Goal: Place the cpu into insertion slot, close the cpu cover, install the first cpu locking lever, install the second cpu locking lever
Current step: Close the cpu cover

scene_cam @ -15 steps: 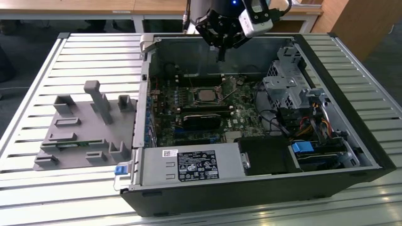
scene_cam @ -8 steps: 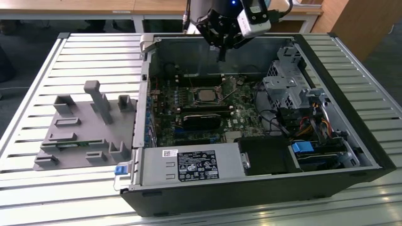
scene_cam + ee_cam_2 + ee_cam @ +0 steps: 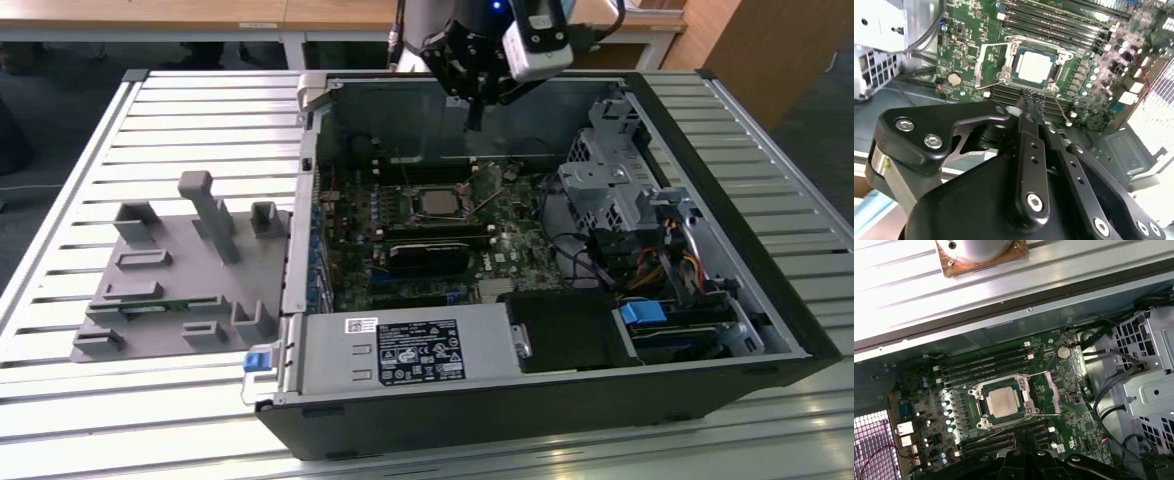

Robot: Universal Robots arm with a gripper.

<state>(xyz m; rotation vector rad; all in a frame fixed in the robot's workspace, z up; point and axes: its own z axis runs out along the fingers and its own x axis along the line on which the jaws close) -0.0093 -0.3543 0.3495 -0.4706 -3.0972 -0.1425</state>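
The cpu lies flat in the insertion slot on the green board, its silver top showing in both wrist views and in the exterior view. The cpu cover is swung open beside the socket, its window over bare board. A thin locking lever stands loose off one socket corner. My gripper hangs above the back of the open case, well above the socket. Its black fingers are pressed together, with nothing between them.
The computer case lies open on a slatted metal table. A grey fixture tray lies at the exterior view's left. Inside are a power supply, a drive cage, cables and long memory slots.
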